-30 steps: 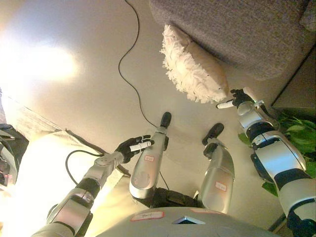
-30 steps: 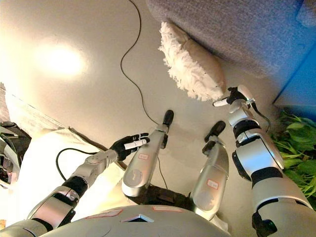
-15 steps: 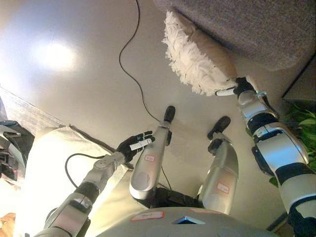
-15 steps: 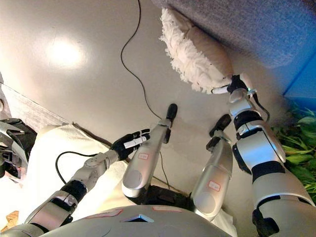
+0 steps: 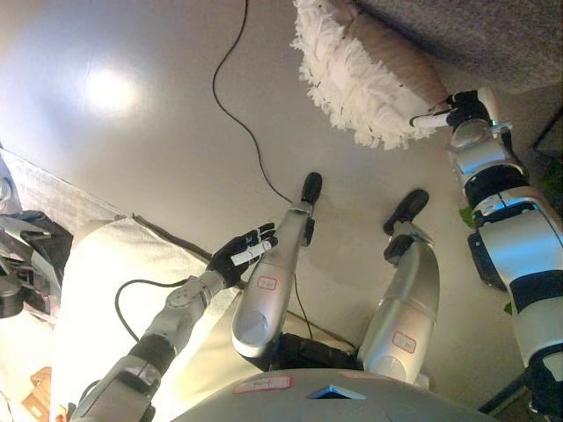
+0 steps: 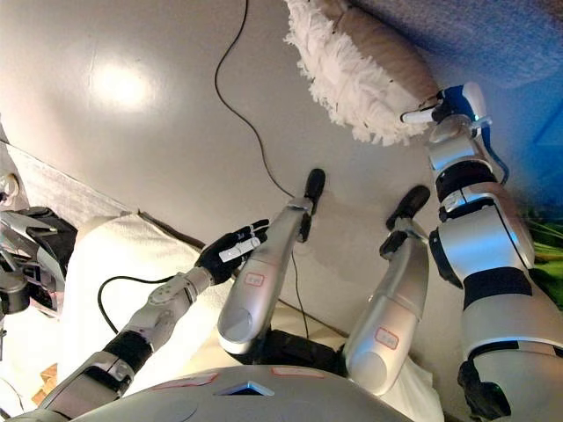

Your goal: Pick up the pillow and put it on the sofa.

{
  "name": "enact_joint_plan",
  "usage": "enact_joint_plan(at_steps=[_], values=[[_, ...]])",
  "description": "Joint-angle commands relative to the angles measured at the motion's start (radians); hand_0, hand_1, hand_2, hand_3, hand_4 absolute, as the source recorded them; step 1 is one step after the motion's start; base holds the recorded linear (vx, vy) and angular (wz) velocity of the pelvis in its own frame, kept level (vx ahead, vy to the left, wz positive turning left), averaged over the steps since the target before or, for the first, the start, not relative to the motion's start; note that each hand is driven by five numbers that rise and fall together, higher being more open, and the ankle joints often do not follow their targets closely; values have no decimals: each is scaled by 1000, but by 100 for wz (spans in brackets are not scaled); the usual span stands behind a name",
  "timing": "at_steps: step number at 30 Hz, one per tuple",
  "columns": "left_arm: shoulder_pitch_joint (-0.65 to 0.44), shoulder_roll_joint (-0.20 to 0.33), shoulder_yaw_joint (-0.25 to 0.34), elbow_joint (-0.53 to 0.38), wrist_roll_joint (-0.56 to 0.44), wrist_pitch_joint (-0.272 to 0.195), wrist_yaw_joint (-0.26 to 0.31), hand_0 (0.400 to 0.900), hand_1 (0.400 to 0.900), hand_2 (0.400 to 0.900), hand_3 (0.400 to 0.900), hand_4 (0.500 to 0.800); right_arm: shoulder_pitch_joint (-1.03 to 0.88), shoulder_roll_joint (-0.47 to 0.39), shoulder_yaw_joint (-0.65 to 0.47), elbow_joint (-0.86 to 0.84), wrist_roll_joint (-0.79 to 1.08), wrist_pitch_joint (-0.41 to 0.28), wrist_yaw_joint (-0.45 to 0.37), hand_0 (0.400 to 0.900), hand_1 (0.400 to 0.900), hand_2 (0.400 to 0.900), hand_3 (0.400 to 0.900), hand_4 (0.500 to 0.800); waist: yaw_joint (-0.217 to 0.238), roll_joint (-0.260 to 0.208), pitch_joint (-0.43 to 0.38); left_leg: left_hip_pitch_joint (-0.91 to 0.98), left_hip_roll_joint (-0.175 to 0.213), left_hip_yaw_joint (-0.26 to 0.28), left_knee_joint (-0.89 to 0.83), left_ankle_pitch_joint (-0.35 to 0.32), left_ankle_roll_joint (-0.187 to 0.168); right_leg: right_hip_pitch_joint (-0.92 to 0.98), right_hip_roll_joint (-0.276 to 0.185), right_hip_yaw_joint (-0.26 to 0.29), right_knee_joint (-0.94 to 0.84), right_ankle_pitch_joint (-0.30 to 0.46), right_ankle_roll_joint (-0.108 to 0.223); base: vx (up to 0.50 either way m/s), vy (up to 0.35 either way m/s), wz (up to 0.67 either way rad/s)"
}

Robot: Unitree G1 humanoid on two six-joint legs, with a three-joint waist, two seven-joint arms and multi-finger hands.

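A white fringed pillow (image 5: 369, 75) with a beige back stands on the floor and leans against the grey sofa (image 5: 493, 35) at the top right. My right hand (image 5: 459, 112) is at the pillow's lower right corner, with a straight white-tipped finger (image 5: 429, 120) touching its fringe. The hand is not curled round the pillow. My left hand (image 5: 242, 257) hangs open and empty low at the left, far from the pillow. The pillow also shows in the right eye view (image 6: 361, 66).
A pale rug (image 5: 97, 290) lies on the floor at the lower left, with dark equipment (image 5: 22, 259) at the left edge. A dark cabinet (image 5: 552, 141) and a green plant (image 6: 547, 246) stand at the right, beside the sofa.
The camera has shifted, so the whole scene sits higher in view. My right hand has moved from just below the pillow's corner to touch its fringe. My left hand stays idle.
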Motion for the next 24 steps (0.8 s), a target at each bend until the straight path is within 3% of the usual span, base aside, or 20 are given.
enact_joint_plan(at_steps=[1,11,15,18,20,23,24], values=[[93,6,-73,-63,-40,-31,-21,900,900,900,900,800,-171,-81,69,-57,44,-63,-33,900,900,900,900,800,28,127,14,-12,-47,22,-108,53,66,37,49,-26,162,-232,-18,1,66,-4],[132,-3,-78,-82,-64,-65,-60,900,900,900,900,800,-220,-75,87,-58,57,-76,0,900,900,900,900,800,44,148,14,-65,-52,14,-88,55,65,-23,50,-3,208,-246,-25,3,47,1],[138,0,-71,-95,-100,-91,-110,900,900,900,900,800,-240,-80,99,-57,64,-72,10,900,900,900,900,800,45,155,14,-92,-58,17,-54,48,63,-54,49,7,245,-253,-28,-5,11,7],[137,21,-59,-171,-165,-113,-154,900,900,900,900,800,-243,-89,119,-76,63,-50,15,900,900,900,900,800,41,157,14,-128,-62,30,6,26,67,-89,40,12,288,-256,-33,-24,5,7],[142,40,-39,-248,-202,-87,-176,900,900,900,900,800,-239,-100,124,-85,49,-40,41,900,900,900,900,800,41,158,14,-147,-67,34,48,4,75,-108,33,17,314,-263,-37,-29,0,5],[140,53,-42,-298,-203,-87,-173,900,900,900,900,800,-251,-99,132,-76,42,-30,62,900,900,900,900,800,43,155,14,-168,-72,32,100,-24,81,-125,27,24,355,-277,-44,0,0,0],[137,53,-51,-306,-199,-95,-165,900,900,900,900,800,-260,-98,136,-66,41,-27,73,645,645,645,645,647,43,154,14,-178,-75,31,126,-37,82,-133,25,28,373,-284,-47,1,-18,5]])
